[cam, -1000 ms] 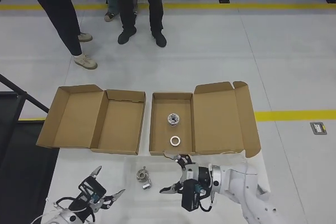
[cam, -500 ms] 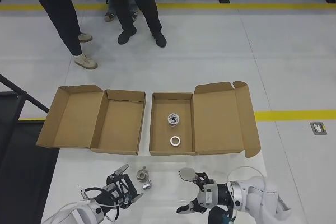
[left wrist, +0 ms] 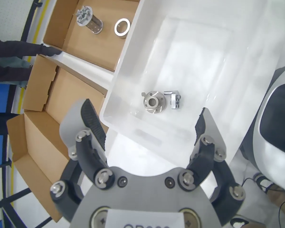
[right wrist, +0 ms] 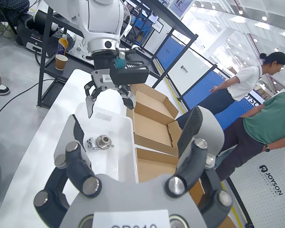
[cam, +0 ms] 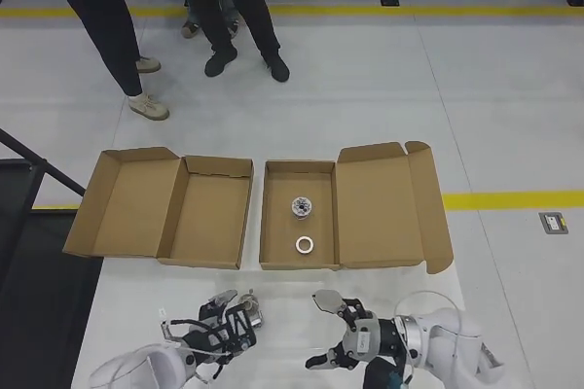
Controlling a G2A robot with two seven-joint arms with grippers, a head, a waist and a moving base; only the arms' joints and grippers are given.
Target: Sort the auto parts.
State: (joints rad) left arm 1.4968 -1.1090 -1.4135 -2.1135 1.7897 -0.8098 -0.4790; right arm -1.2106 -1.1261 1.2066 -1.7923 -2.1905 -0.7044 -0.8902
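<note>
Two small metal parts lie side by side in a white tray: a round flanged hub and a small bracket. My left gripper hangs open just above them, at the tray's left end, holding nothing. It also appears as the far gripper above the hub in the right wrist view. My right gripper is open and empty, off to the other side of the parts. In the top view the left gripper sits beside the parts, and the right gripper is further right.
Behind the tray, two open cardboard boxes stand side by side. The right box holds a slotted cylinder and a ring. The left box has a bare floor. People stand beyond the table's far edge.
The left gripper has travelled right, from the table's near-left to the two parts. The right gripper drew back from the box edge toward the near side, then stayed almost still.
</note>
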